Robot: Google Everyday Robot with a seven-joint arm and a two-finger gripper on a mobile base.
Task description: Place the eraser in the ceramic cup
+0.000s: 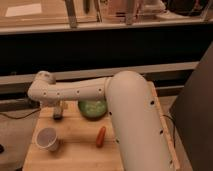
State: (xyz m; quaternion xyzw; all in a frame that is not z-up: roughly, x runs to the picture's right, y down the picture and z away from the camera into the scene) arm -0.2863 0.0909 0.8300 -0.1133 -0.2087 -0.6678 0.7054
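White arm outstretched, end effector [58, 111] hanging down
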